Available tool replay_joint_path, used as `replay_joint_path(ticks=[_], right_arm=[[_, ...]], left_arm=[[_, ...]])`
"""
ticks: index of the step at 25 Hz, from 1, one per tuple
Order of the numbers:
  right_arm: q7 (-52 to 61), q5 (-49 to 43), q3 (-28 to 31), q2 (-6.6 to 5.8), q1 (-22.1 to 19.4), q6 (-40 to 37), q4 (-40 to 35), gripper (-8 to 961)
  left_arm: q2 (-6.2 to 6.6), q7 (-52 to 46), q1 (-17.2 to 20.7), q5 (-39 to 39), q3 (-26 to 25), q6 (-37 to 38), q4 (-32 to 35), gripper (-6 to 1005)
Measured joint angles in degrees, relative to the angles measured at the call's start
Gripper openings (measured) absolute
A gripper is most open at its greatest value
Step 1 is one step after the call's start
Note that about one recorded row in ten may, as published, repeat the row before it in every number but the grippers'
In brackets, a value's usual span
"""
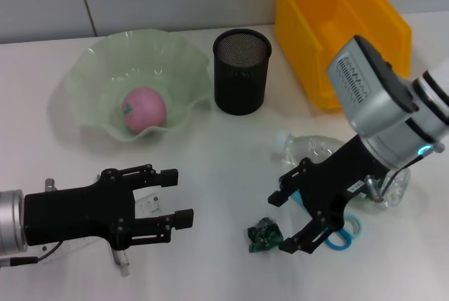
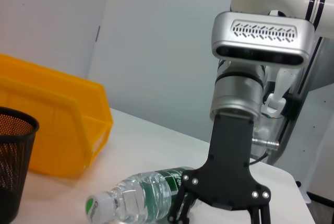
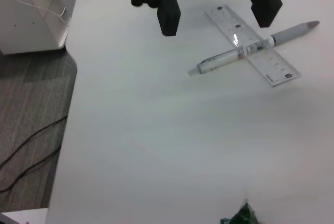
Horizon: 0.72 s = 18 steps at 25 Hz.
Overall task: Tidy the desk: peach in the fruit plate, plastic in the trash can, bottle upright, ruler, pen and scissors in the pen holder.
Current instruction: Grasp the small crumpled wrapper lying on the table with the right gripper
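Head view: scissors [image 1: 344,234] mostly hidden under right gripper [image 1: 295,218], only blue handles and part of the blade end show. Ruler [image 1: 151,203] and pen [image 1: 121,262] largely covered by left gripper [image 1: 175,198]. Water bottle [image 1: 309,150] body partly behind the right arm. Yellow bin [image 1: 337,27] cut by top edge. Right wrist view: green plastic scrap [image 3: 239,216] cropped at the frame edge. Left wrist view: mesh pen holder [image 2: 13,156] cropped.

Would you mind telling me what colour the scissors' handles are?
Light blue; the scissors show best in the head view, partly under the right hand.
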Motion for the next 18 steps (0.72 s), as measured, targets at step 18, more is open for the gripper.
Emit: replay_joint_path(ticks=[18], right_arm=[[-3.9, 2.6, -3.2, 0.09, 0.6, 6.1, 5.9, 777]], left_arm=[[-0.16, 0.0, 0.0, 0.0, 0.0, -0.2, 0.1, 777]])
